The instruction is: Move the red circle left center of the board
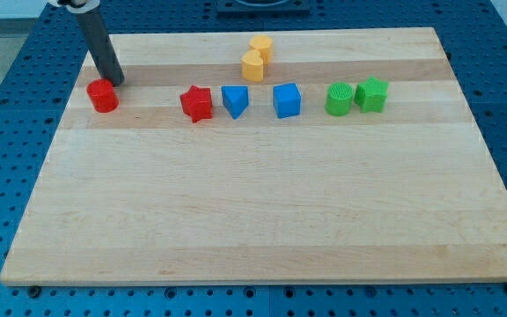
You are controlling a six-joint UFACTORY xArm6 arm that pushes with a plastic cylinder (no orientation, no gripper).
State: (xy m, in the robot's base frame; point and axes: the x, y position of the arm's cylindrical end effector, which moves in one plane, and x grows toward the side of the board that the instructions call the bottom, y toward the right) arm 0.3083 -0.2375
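The red circle (102,96) sits near the board's left edge, in the upper part of the view. My tip (115,82) stands just above and to the right of it, touching or nearly touching it. A red star (197,103) lies to the right of the circle, apart from it.
The wooden board (253,220) fills most of the view. In the same row lie a blue triangle (234,100), a blue cube (287,100), a green circle (339,99) and a green star (372,93). Two yellow blocks (256,58) touch near the top edge.
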